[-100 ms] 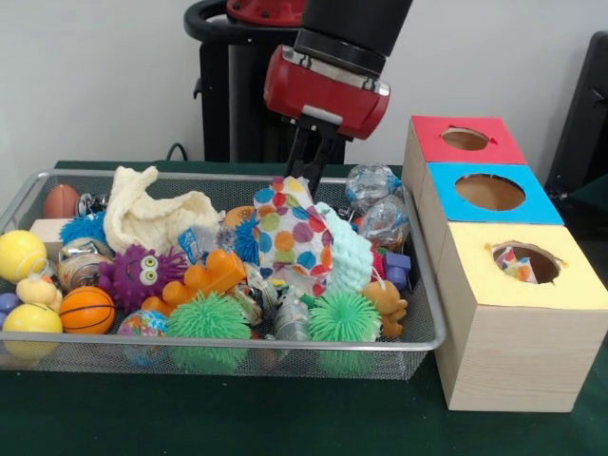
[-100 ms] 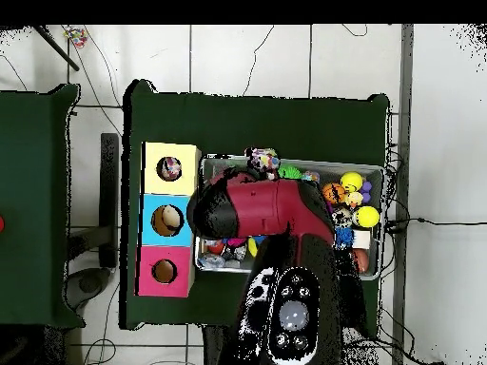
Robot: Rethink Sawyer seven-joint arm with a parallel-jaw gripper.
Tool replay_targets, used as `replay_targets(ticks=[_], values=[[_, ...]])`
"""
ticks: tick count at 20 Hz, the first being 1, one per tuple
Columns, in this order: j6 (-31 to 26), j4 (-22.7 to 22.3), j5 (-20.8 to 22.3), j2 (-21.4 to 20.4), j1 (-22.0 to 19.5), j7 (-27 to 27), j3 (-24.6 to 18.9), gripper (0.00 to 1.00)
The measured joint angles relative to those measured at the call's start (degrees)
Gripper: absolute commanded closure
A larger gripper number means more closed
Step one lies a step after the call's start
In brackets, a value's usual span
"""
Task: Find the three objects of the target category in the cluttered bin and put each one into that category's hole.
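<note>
Gripper (image 1: 302,179) is held above the wire bin (image 1: 418,334) and pinches the top of a polka-dot cloth (image 1: 293,237), which hangs lifted above the clutter. Right of the bin, the front view shows a similar dotted piece (image 1: 516,263) inside the yellow box (image 1: 518,313). From overhead, the red arm (image 2: 262,207) hides the fingers but not all of the cloth.

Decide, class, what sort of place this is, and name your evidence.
Probably a robotics lab: a robot arm works over a wire bin of toys, beside a wooden sorting box with coloured holes; cables trail across the tiled floor.
</note>
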State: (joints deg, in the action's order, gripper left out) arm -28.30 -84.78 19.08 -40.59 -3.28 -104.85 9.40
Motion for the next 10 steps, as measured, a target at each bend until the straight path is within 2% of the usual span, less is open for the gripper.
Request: replay_targets(ticks=[5, 10], values=[[-2.8, 0.0, -0.6, -0.6, -0.8, 0.0, -1.2, 1.00], [-6.0, -0.3, -3.7, -1.2, -4.0, 0.0, -5.7, 1.00]])
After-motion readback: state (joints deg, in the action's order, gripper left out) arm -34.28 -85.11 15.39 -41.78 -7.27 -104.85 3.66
